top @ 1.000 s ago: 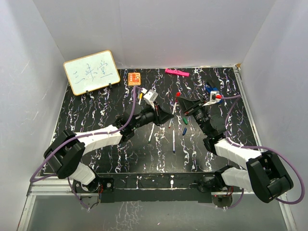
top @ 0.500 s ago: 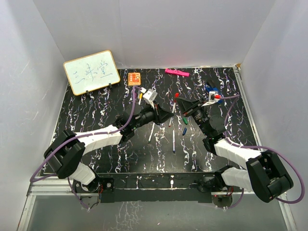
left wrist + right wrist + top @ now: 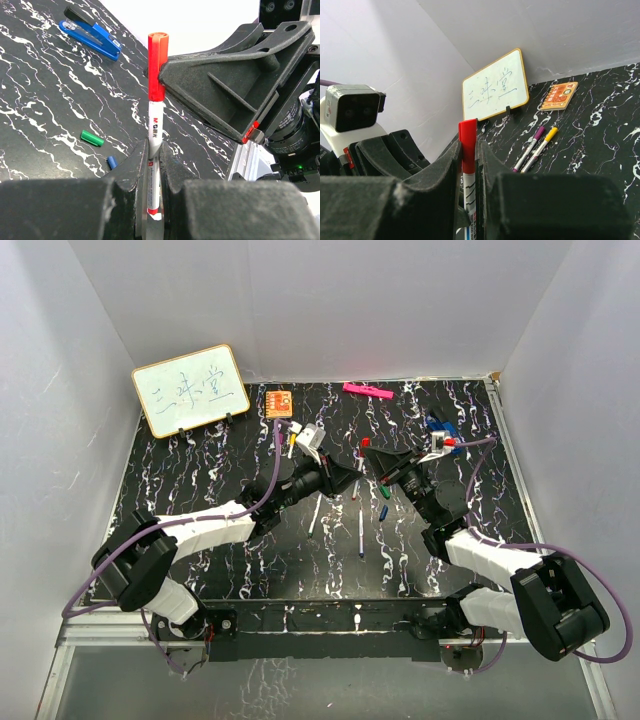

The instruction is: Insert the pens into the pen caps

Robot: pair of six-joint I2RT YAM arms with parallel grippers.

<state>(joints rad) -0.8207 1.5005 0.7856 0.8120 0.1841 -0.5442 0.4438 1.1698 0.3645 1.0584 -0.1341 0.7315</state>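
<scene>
Left gripper (image 3: 154, 150): clenched on red pen (image 3: 155, 127), upright between its fingers | Right gripper (image 3: 468, 150): clamped on red cap (image 3: 467, 137), meeting the pen's top end | Green cap (image 3: 92, 138), blue cap (image 3: 111, 162): on table (image 3: 45, 100) beyond left gripper

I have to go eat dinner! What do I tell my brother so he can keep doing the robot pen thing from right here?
Left gripper: jaws shut on the red pen, held upright.
Right gripper: jaws shut on the red cap, which sits on that pen's tip. I cannot tell if it is pushed fully home.
The green cap and blue cap lie loose on the table.
The purple pen and yellow pen lie side by side near the whiteboard. I can't tell if they are capped.
Left to do: finish red, then cap green and blue.
</scene>
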